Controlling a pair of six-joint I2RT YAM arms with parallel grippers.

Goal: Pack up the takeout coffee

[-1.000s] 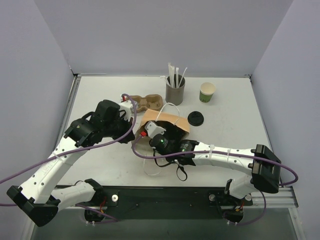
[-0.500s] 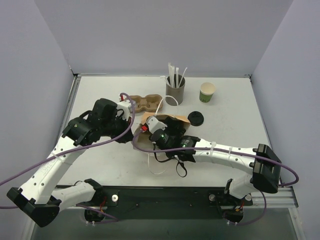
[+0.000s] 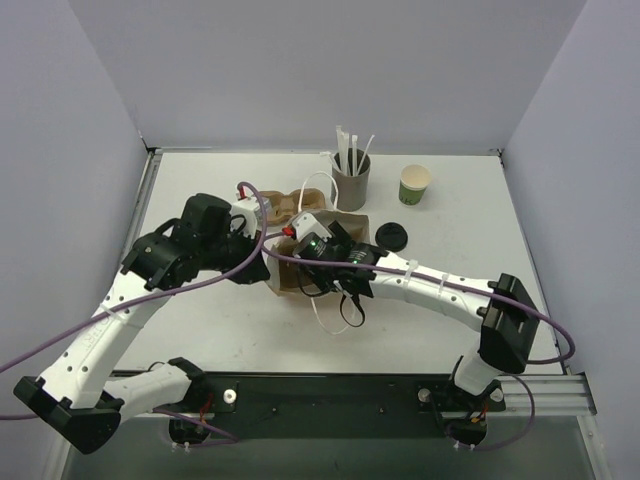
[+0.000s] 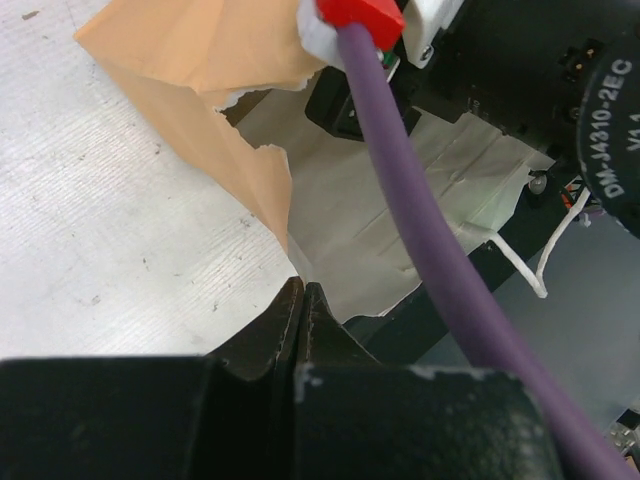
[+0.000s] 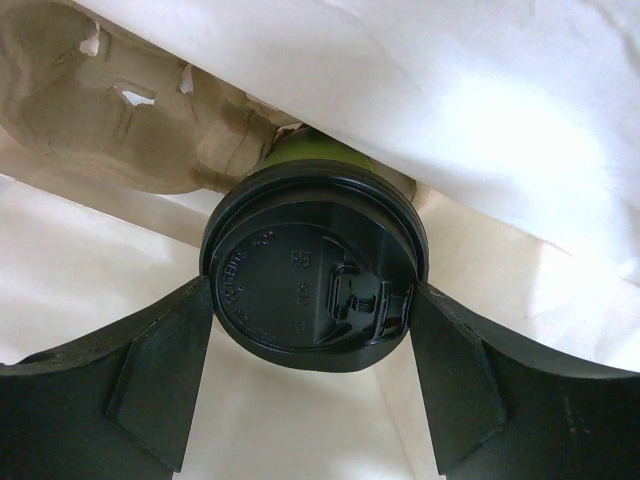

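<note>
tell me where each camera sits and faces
Top external: above and behind the arms, looking down on the table; both arms show.
Left wrist: on the left arm, facing the torn edge of the paper bag past the shut left gripper.
Right wrist: on the right arm, facing the lidded coffee cup in the bag, held by the right gripper.
Shared: all three show the bag.

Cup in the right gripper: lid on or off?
On. In the right wrist view the black lid sits flush over the green takeout coffee, covering its whole mouth, held by the right gripper.
</note>
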